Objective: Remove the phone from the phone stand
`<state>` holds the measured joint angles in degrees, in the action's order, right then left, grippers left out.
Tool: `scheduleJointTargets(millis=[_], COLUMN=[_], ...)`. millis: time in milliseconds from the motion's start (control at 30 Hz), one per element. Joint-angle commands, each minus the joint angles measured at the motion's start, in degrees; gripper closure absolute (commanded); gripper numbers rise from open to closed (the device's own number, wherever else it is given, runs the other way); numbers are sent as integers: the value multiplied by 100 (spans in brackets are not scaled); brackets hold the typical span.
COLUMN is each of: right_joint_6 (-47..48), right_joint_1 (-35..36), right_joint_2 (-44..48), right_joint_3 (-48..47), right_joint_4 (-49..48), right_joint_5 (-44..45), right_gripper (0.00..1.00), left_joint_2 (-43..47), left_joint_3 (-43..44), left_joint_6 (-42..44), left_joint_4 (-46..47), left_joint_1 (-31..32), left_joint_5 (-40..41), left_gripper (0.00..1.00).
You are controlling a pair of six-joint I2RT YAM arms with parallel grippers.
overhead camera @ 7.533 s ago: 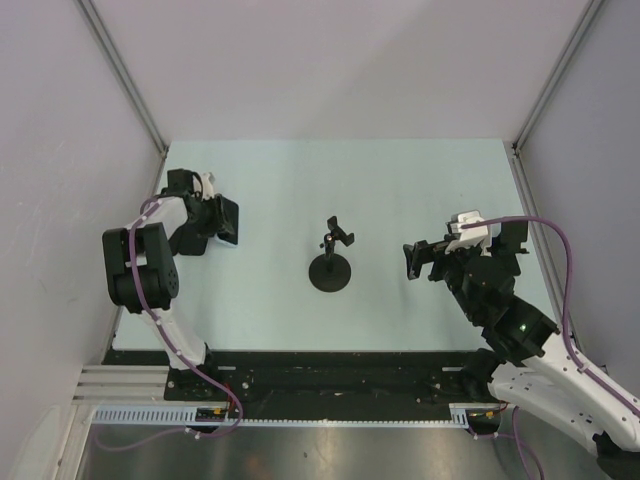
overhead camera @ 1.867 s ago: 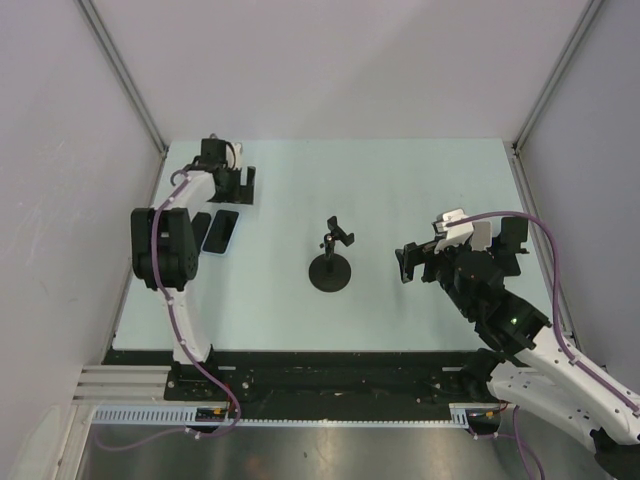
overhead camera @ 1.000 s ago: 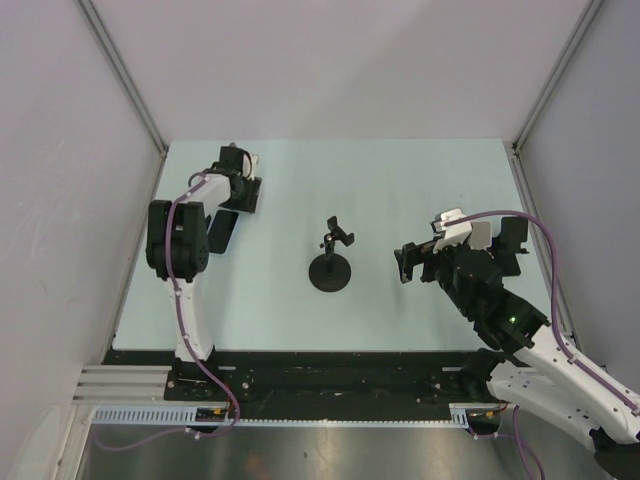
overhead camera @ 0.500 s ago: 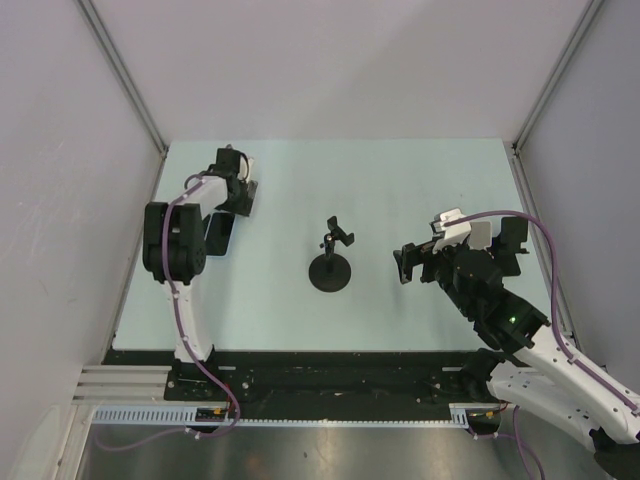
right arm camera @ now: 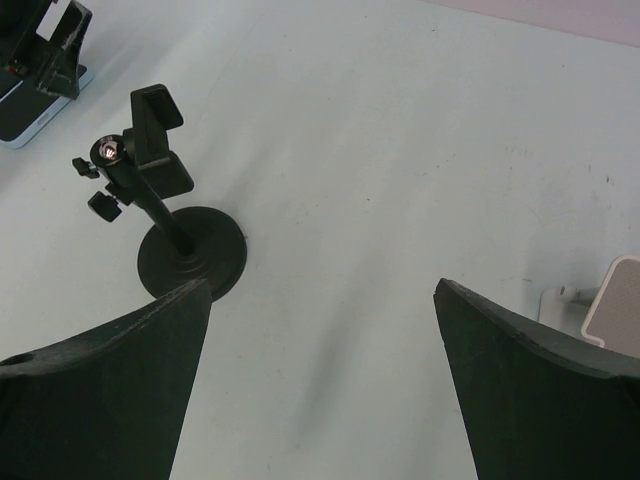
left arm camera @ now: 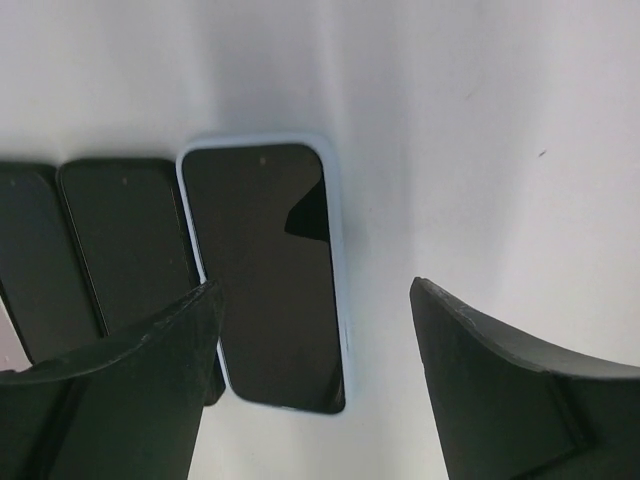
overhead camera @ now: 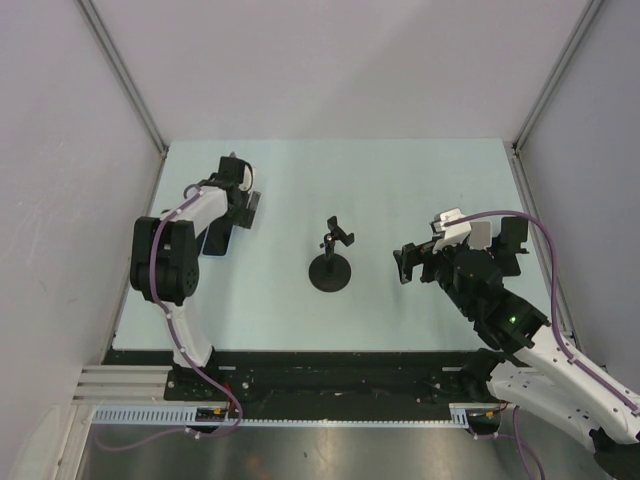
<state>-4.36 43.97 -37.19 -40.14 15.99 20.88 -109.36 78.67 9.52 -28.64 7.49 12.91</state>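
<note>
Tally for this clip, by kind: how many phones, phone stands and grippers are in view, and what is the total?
phones: 3
phone stands: 3
grippers: 2, left gripper and right gripper
Total: 8

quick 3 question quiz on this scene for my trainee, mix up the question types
1. True or false: the middle phone stand holds a phone.
2. Where are the phones? A) lying flat on the table B) clamped between fingers C) out of view
3. Fill in: the right gripper is ___ and empty.
Key: 1 false; 2 A; 3 open.
</note>
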Motion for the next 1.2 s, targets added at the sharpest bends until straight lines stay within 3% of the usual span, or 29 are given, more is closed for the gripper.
scheduleJointTargets(millis=[0, 433, 733, 900, 1167], right_joint_6=[58, 58, 67, 58, 216], right_joint_1=[-46, -64, -125, -151, -231], right_joint_2=[45, 10, -104, -166, -1052], right_joint_3=[6, 6, 6, -2, -582], right_joint_4=[-149, -192, -307, -465, -386], right_joint_5=[-67, -164, -357, -708, -2034], right_gripper=[0, 0, 0, 0, 2], left_joint_2=[143, -6, 196, 633, 1908], left_joint_3=[-352, -713, -722, -617, -555], left_joint_6=[-126, -363, -521, -740, -1232], left_joint_4=[-124, -185, -247, -317, -308], left_joint_1=[-28, -159, -291, -230, 419], left_joint_5=[555, 1302, 1355, 811, -463], left_gripper=[19, 18, 15, 7, 3])
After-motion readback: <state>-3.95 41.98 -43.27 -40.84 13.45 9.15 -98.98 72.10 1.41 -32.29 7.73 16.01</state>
